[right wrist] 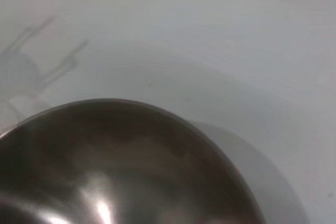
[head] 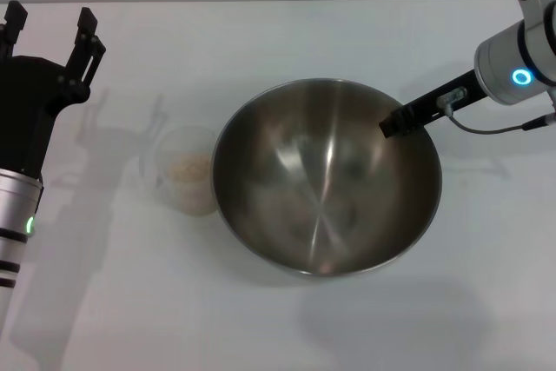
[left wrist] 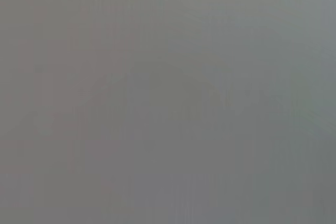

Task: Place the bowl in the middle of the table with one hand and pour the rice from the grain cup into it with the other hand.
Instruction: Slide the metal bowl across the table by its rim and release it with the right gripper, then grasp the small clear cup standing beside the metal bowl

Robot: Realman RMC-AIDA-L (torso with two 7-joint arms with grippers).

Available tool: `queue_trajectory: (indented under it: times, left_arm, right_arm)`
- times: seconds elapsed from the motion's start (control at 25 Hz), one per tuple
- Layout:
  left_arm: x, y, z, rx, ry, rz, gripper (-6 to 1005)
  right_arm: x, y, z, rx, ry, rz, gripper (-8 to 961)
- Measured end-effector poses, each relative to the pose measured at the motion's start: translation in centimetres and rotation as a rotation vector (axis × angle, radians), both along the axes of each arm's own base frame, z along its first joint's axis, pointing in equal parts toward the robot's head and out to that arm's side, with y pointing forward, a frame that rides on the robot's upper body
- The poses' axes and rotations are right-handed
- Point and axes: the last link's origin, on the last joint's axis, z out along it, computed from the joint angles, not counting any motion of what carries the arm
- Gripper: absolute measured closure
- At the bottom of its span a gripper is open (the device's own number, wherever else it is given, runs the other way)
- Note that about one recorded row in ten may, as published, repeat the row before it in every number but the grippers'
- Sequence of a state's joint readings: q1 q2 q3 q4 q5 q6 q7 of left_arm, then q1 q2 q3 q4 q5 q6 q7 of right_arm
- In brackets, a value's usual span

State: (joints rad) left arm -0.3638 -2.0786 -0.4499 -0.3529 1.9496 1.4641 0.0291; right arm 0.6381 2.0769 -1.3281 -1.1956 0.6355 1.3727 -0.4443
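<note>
The big steel bowl (head: 326,178) sits about mid-counter (head: 486,301), with the little plastic cup (head: 185,171) touching or just beside its left rim, upright, a small heap of rice (head: 188,167) in the bottom. The right pincer (head: 401,119) reaches in over the bowl's right rim; looks like it's clamped on the edge, but I can't tell for sure. The left pincer (head: 50,25) hovers off to the left, fingers spread wide, holding nothing. No readable writing or labels anywhere.
</note>
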Motion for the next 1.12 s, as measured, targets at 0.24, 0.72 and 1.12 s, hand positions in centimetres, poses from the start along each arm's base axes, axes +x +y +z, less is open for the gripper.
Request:
queue_trajectory:
  times: [0.24,0.72,1.12]
  left_arm:
    - [0.0,-0.2,-0.1,-0.002,-0.004,0.001,212]
    - [-0.4,-1.1,0.0,0.010,-0.011,0.000,217]
    - [-0.7,-2.0,0.4,0.032,-0.019,0.004,221]
  right_arm:
    - [-0.3,-0.3,-0.1,-0.016,-0.019,0.018,865]
    - [-2.4,0.2,1.8,0.082,-0.116,0.170,475]
    - [-6.8,0.0,2.0,0.278,-0.128,0.499,458]
